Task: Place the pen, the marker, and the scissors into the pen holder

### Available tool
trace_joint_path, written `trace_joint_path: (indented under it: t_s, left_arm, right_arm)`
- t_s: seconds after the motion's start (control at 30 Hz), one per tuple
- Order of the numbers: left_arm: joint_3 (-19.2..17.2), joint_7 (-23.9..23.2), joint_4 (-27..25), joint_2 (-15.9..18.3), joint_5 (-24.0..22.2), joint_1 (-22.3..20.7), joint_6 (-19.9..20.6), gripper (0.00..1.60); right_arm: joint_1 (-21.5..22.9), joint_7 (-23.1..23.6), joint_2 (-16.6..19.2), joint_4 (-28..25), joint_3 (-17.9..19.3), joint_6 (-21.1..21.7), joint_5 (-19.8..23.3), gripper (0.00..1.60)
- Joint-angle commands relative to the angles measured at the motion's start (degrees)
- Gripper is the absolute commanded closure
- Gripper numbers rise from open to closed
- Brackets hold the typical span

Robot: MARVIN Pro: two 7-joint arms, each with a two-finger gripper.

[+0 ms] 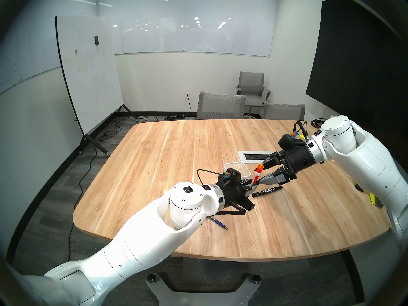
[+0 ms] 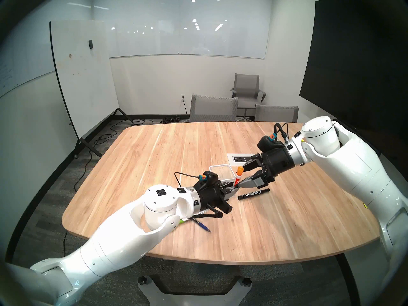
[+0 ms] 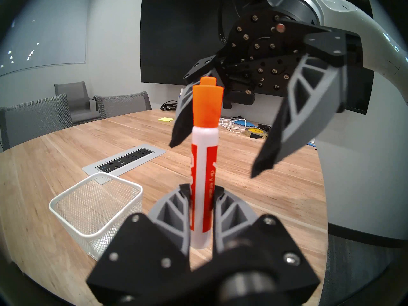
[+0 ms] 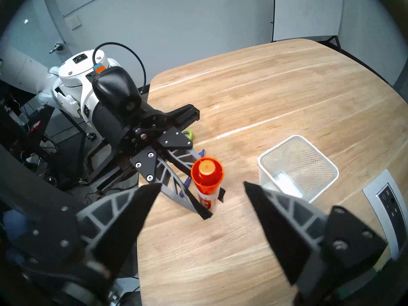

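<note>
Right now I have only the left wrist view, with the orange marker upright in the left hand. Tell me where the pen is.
Observer: The pen lies flat on the table near its front edge, one end hidden under the left arm.
Operator: Good. Now report anything else lying loose close to the hands.
Observer: A black marker lies flat on the table beside the orange marker, close to the open right hand.
</note>
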Motion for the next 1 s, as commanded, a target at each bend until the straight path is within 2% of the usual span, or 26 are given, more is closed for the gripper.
trace_joint_path:
  t_s: [0.0, 0.03, 0.5, 0.67, 0.7, 0.73, 0.77, 0.97]
  left_arm:
    - [-0.18, 0.14, -1.39, -0.41, 0.11, -0.34, -0.51, 1.6]
    - [-0.18, 0.15, -1.4, -0.4, 0.11, -0.34, -0.51, 1.6]
    - [0.32, 0.33, -1.5, -0.55, 0.6, -0.83, -0.08, 1.6]
    - [0.98, -1.09, -1.5, -0.19, 0.31, -1.35, 0.56, 1.6]
    - [1.32, -0.88, -1.51, -0.34, 0.53, -1.29, 0.7, 0.95]
    - [1.41, -1.04, -1.46, -0.37, 0.46, -1.28, 0.61, 0.37]
    - [1.46, -0.99, -1.45, -0.41, 0.47, -1.25, 0.59, 0.0]
    - [1.51, -0.86, -1.11, -0.49, 0.11, -1.01, 0.82, 0.0]
  right_arm:
    - [1.55, 3.38, 0.08, -0.41, 0.25, -0.28, 0.92, 1.49]
    - [1.58, 3.34, 0.04, -0.37, 0.21, -0.27, 0.93, 1.6]
    - [1.49, 3.14, -0.21, 0.8, -0.08, -0.6, 1.02, 1.6]
    - [1.44, 3.09, -0.23, 0.95, -0.06, -0.7, 1.15, 1.6]
    - [1.46, 3.09, -0.25, 1.06, -0.04, -0.78, 1.2, 1.6]
    - [1.47, 3.09, -0.27, 1.12, -0.01, -0.81, 1.25, 1.6]
    - [1.5, 3.1, -0.28, 1.17, -0.02, -0.84, 1.28, 1.6]
    - [1.65, 3.09, -0.38, 1.34, 0.01, -0.86, 1.48, 1.6]
